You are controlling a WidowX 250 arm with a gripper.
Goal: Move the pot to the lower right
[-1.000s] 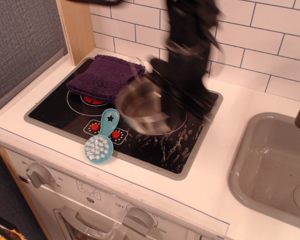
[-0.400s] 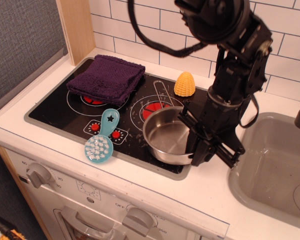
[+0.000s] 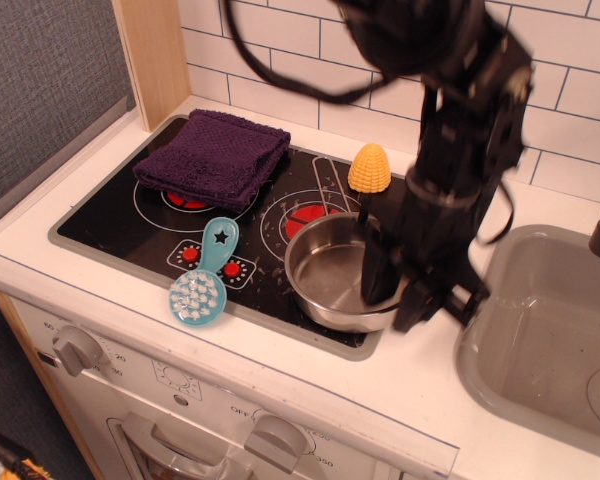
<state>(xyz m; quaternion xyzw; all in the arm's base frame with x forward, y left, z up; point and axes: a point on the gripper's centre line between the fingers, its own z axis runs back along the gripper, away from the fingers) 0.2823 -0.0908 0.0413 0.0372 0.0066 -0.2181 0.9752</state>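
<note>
The small shiny steel pot (image 3: 330, 272) stands upright on the front right part of the black stovetop (image 3: 110, 225), close to its front right corner. My black gripper (image 3: 392, 298) comes down from above at the pot's right rim. One finger (image 3: 373, 268) reaches inside the pot and the other (image 3: 414, 308) is outside the wall, with a gap between them. The pot rests on the stove. Its wire handle points to the back of the stove.
A purple cloth (image 3: 215, 155) lies on the back left burner. A blue scrubbing brush (image 3: 205, 275) lies at the stove's front edge, left of the pot. A yellow corn cob (image 3: 369, 168) stands behind the pot. The grey sink basin (image 3: 540, 330) is to the right.
The pot came from mid-air over the middle of the stove down to the front right corner. Since then the arm has moved down a little and set the pot down on the stove.
</note>
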